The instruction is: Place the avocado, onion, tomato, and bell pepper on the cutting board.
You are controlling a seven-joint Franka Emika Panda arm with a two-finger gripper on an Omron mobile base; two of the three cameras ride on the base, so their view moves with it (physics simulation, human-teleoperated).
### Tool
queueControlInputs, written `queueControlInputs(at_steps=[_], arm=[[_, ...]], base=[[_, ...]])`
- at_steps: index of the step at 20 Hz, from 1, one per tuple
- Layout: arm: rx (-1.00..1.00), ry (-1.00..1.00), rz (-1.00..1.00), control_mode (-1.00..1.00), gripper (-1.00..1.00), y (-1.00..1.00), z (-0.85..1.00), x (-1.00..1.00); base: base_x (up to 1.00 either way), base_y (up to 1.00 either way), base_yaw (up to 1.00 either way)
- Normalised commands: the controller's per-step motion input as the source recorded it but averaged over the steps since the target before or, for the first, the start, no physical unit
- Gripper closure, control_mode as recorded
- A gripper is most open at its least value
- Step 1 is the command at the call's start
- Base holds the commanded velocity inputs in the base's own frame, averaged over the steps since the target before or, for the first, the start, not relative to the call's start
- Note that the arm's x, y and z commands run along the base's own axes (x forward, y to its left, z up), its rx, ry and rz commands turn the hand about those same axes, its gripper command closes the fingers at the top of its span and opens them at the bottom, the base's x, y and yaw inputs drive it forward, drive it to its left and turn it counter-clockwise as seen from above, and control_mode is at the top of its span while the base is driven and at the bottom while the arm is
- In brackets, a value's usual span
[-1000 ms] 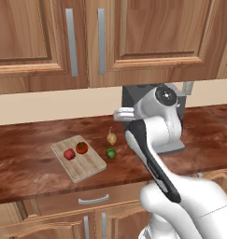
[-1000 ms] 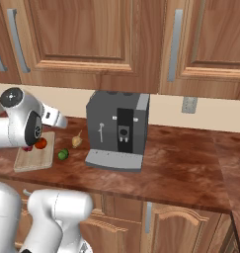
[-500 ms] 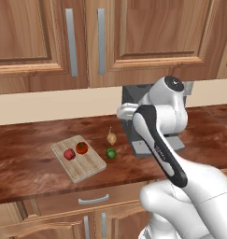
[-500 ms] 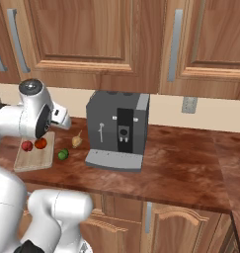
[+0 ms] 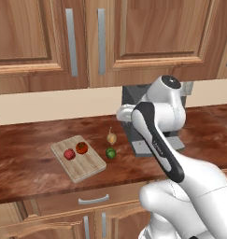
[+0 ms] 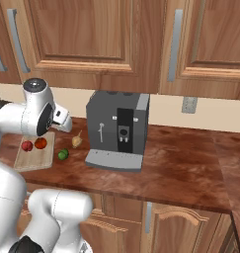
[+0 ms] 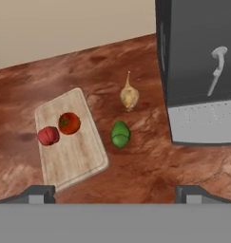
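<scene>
End effector [image 7: 115,192] open, empty, hovering high over the bench [image 7: 150,166]. Cutting board [image 7: 74,152] carries tomato [image 7: 69,123] and bell pepper [image 7: 48,135], side by side. Avocado [image 7: 120,134] on bench just off the board's 3 o'clock edge; onion [image 7: 129,97] at avocado's 12 o'clock, near the coffee machine [image 7: 197,71].

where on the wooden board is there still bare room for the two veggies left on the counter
The light-wood cutting board is bare along its near half and its far corner towards the wall. The red tomato and red bell pepper crowd its middle-left. The green avocado and tan onion lie on the counter between the board and the grey coffee machine.
</scene>
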Motion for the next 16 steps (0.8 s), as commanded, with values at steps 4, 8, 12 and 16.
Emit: queueControlInputs(at_steps=[4, 8, 12, 16], arm=[[0.00, 0.00, 0.00, -1.00, -1.00, 0.00, -0.18, 0.00], [0.00, 0.00, 0.00, -1.00, -1.00, 0.00, -0.30, 0.00], [0.00, 0.00, 0.00, -1.00, -1.00, 0.00, -0.32, 0.00], [0.00, 0.00, 0.00, -1.00, -1.00, 0.00, -0.28, 0.00]], base=[[0.00, 0.00, 0.00], [0.00, 0.00, 0.00], [0.00, 0.00, 0.00], [0.00, 0.00, 0.00]])
